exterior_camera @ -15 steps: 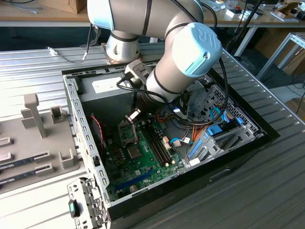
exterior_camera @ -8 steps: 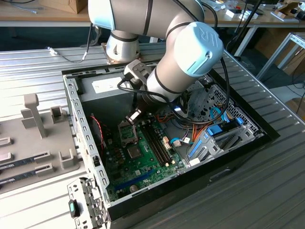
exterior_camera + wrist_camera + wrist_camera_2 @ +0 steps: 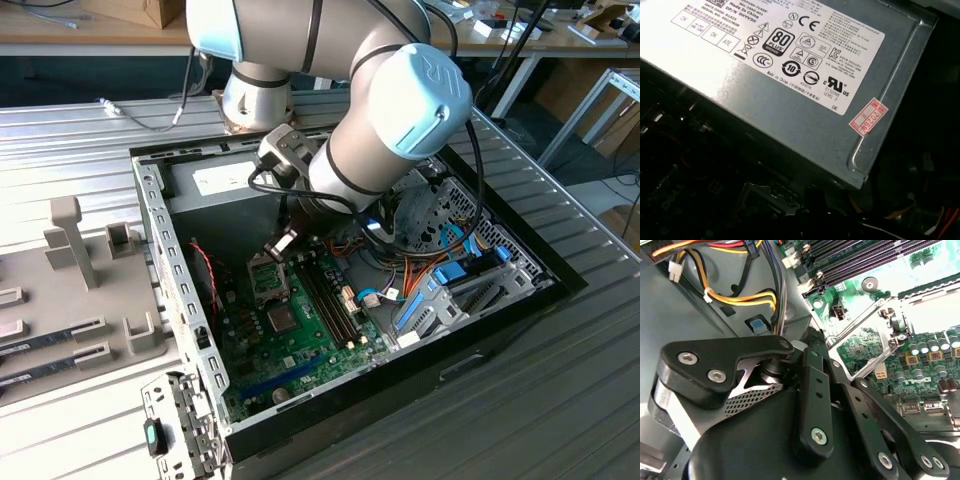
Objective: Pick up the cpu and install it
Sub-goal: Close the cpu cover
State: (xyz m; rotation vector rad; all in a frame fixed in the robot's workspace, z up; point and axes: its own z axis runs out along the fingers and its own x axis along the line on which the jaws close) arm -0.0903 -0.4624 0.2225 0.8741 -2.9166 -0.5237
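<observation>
Green motherboard (image 3: 300,330) sits mid-frame in the exterior view; the hand (image 3: 281,243) hovers just above the open socket (image 3: 268,281). Its grip is empty; I cannot tell the cpu's place. Descend squarely, gently

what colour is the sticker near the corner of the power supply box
Red and white, on the grey metal power supply box; the small rectangular sticker shows best in the first wrist view.

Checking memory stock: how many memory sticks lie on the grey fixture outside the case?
2. One memory stick and a second memory stick lie side by side on the grey fixture at the exterior view's left. Others may lie beyond the picture's edge.
</observation>
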